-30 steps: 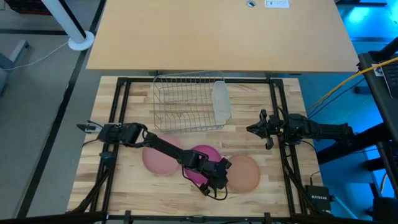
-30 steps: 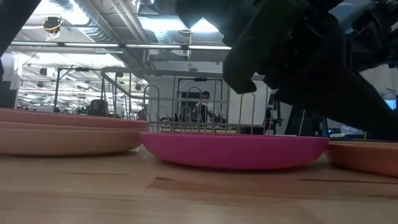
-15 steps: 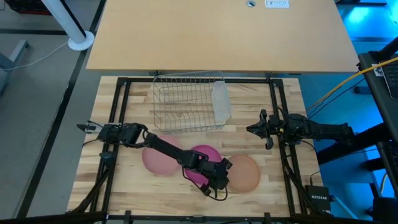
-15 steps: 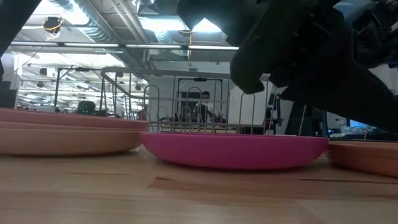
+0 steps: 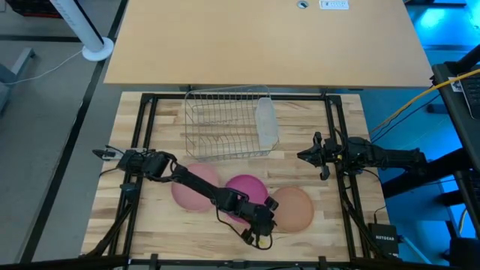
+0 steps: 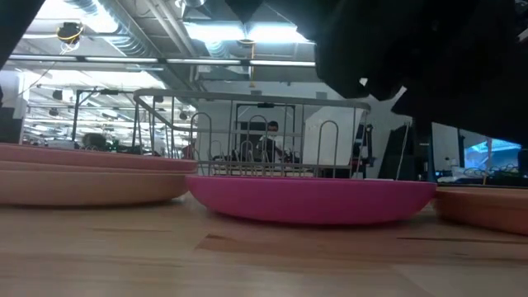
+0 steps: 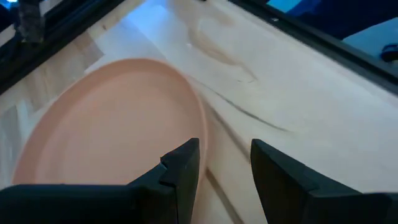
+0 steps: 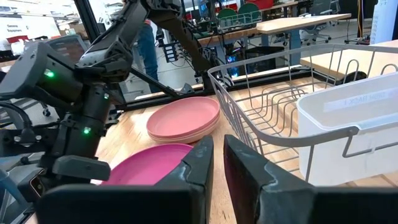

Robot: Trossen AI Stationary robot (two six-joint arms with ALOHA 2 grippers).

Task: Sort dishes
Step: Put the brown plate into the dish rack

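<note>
Left tool (image 5: 264, 217) has been pulled nearer, fingers spread, held above the gap between magenta plate (image 5: 246, 190) and tan-orange plate (image 5: 293, 208). Right tool (image 5: 303, 156) is pressed together, parked right.

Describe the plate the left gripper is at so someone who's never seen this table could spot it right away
Start at the wire rack at the back of the wooden table; three plates lie in a row in front. It is the tan-orange plate at the right end, beside the magenta plate, with the left gripper open at its edge.
</note>
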